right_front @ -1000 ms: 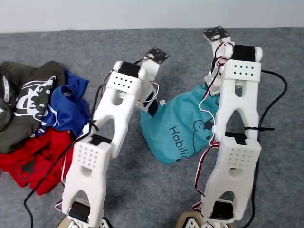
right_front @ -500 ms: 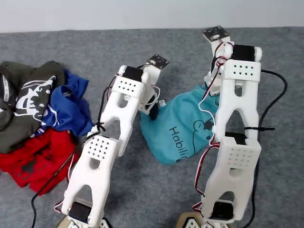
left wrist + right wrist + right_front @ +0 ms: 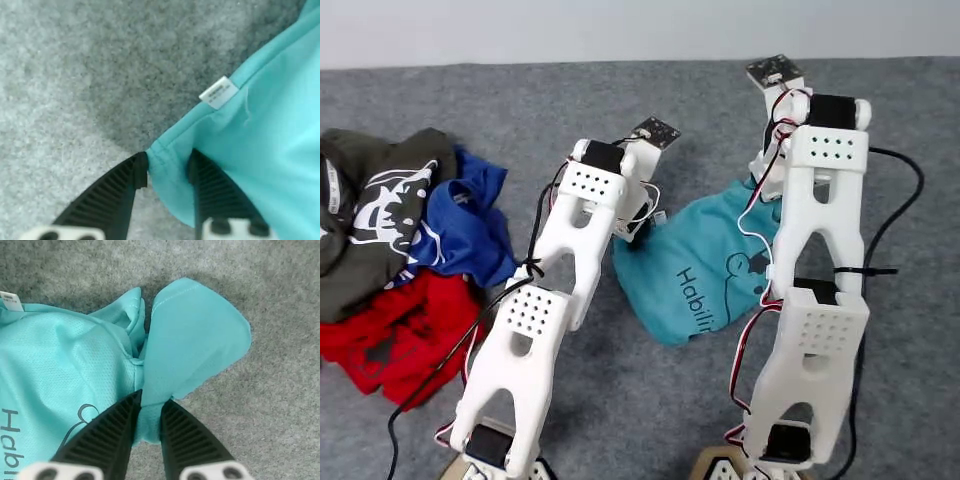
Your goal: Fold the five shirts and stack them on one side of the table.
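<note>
Your right gripper (image 3: 150, 403) has its jaws nearly together, nipping a flap of the teal shirt (image 3: 60, 355). That flap rises from the pinch and fans out over the grey table (image 3: 280, 405). Your left gripper (image 3: 168, 167) is only part-way closed. One jaw sits just off the hem on bare table and the other rests on the cloth, so the shirt's corner fills the gap and touches both. I read this as a hold about to be taken, not one made. A white tag (image 3: 219, 92) is sewn on the hem just beyond that corner.

The two holds sit at opposite ends of the same garment, probably so you can draw it out flat before any fold. From overhead the teal shirt (image 3: 705, 270) lies bunched between the two arms, one end by the left arm's wrist and the other under the right arm. Its long axis seems to run across the table from one gripper to the other. The printed lettering slants down toward the arms' bases, so the shirt lies askew, not square to the table edge.

Well apart, on the left side, the olive shirt (image 3: 380, 200), blue shirt (image 3: 460, 225) and red shirt (image 3: 400, 325) lie heaped and overlapping, all unfolded.
</note>
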